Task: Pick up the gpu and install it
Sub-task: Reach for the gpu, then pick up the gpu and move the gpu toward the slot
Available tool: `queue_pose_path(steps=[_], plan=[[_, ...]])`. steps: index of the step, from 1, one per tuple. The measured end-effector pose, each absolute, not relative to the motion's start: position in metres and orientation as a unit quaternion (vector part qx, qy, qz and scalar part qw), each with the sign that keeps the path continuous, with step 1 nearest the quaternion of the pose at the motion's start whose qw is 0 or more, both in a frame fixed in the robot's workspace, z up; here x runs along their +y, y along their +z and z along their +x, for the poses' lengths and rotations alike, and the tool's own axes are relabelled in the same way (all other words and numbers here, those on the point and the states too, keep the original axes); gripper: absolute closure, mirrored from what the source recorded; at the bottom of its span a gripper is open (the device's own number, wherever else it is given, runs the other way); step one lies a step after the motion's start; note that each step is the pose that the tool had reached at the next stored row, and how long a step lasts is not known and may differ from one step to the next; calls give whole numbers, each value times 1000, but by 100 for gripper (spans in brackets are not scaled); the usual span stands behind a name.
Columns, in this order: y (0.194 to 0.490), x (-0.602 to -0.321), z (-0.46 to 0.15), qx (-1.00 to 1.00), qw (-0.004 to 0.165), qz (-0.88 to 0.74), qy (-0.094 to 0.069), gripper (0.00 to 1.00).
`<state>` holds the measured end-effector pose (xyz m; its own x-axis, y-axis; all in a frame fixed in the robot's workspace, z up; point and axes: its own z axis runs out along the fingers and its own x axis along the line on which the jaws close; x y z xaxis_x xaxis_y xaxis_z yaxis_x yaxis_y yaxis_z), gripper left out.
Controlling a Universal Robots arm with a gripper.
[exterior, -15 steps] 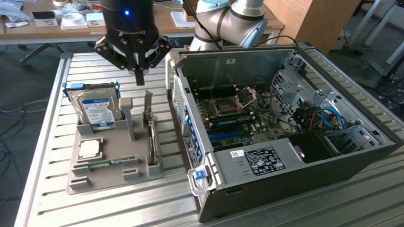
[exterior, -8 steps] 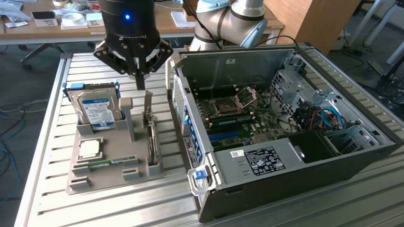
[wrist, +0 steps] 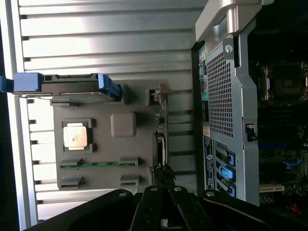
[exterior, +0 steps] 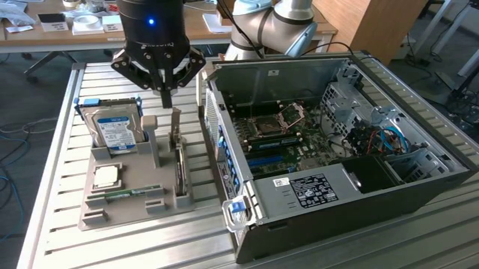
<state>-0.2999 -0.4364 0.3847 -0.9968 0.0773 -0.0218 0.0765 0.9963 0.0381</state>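
- Slatted desk [exterior: 150, 241] bears a grey holder [exterior: 112, 216].
- Its gpu [exterior: 179, 168] stands edgewise: likely light, stiff, fragile; best gripped by the board's edges.
- Above it hovers the pincer [exterior: 166, 100], pressed together, empty.

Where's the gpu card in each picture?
Exterior view: the gpu stands on edge in the gray holder, on the side nearest the computer case, beneath the tool.
Wrist view: the gpu is seen edge-on, in the holder, on the side nearest the case.
Shared landmark: the blue-framed hard drive.
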Motion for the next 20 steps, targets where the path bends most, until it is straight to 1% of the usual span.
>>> queue_pose_path(steps=[20], plan=[[385, -439, -299, 999, 12, 39, 19, 89]])
